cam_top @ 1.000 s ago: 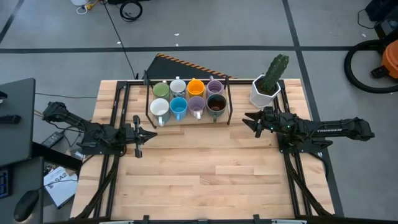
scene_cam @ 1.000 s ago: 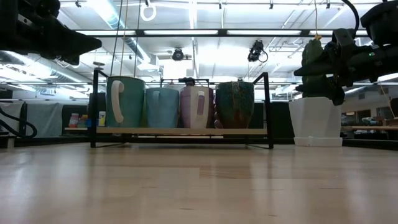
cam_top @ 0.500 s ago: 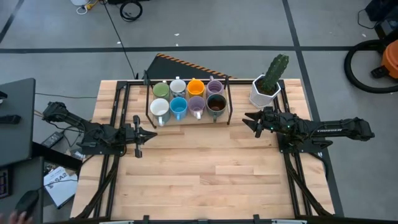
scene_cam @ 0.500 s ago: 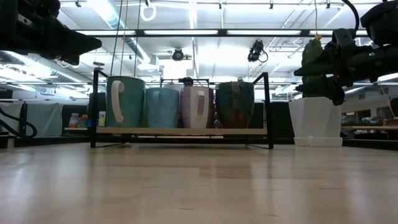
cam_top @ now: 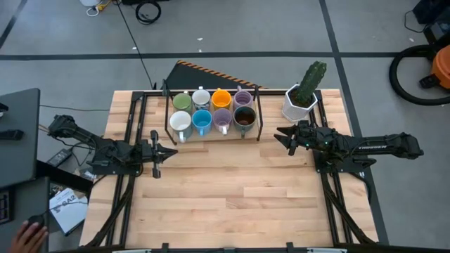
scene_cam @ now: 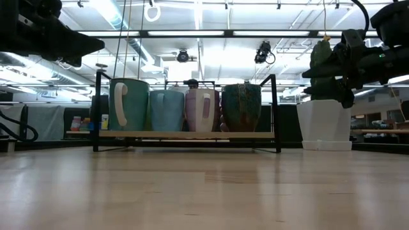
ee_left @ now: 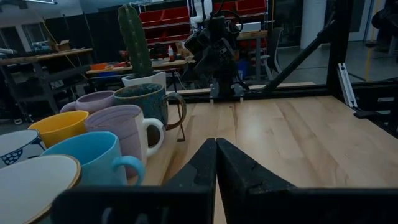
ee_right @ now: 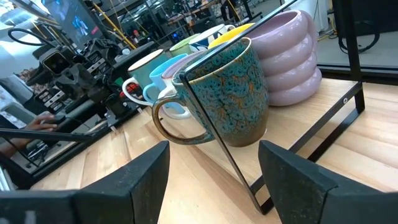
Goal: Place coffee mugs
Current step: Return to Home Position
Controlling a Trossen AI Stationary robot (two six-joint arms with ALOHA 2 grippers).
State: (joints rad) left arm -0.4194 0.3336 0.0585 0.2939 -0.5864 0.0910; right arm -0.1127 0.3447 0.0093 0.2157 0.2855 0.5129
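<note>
1. Back row, L→R in high view: green ceramic mug [cam_top: 182, 102], grey-white mug [cam_top: 201, 98], orange mug [cam_top: 221, 99], ribbed lilac mug [cam_top: 243, 98].
2. Front row: white mug [cam_top: 180, 121], blue mug [cam_top: 202, 120], lilac mug w/ white handle [cam_top: 222, 117], dark speckled teal-brown mug [cam_top: 244, 117].
3. All 8 upright on black-framed wooden shelf [scene_cam: 185, 135], upper centre of frame.
4. Left pincer [cam_top: 174, 150], lower left of shelf: fingers pressed together, empty.
5. Right pincer [cam_top: 280, 138], right of shelf: fingers spread, empty.
6. White faceted cactus pot [cam_top: 299, 105] at upper right of light wood surface [cam_top: 232, 190].
</note>
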